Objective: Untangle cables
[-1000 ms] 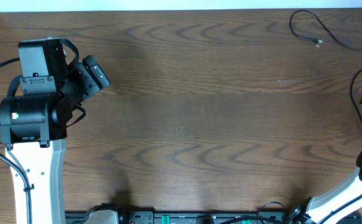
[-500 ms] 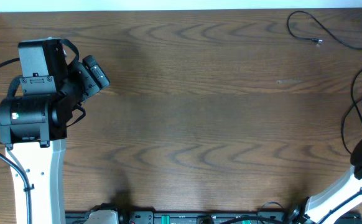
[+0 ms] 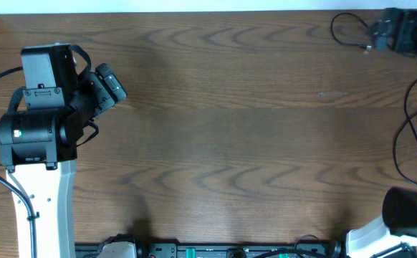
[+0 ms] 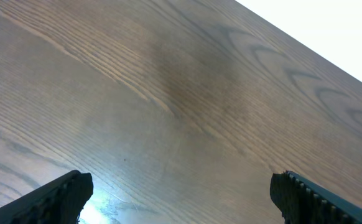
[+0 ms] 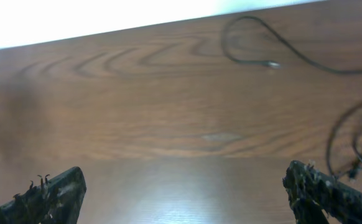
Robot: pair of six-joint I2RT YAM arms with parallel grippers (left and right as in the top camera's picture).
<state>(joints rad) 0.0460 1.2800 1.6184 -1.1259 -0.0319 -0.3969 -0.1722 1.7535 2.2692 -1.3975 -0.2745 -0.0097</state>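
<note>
reaching with your right tool (image 5: 187, 200), released like the left tool (image 4: 181, 193), pinch the black cable (image 5: 246, 17) just behind its plug (image 5: 271, 64), lifting slowly.

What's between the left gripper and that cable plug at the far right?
Only bare wooden table; the overhead view shows nothing lying between the left gripper and the cable plug.

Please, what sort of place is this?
Probably a robotics lab workbench: a wood-grain table, a white-and-black robot arm mounted at its edge, and thin black cables lying loose near the far corner.
</note>
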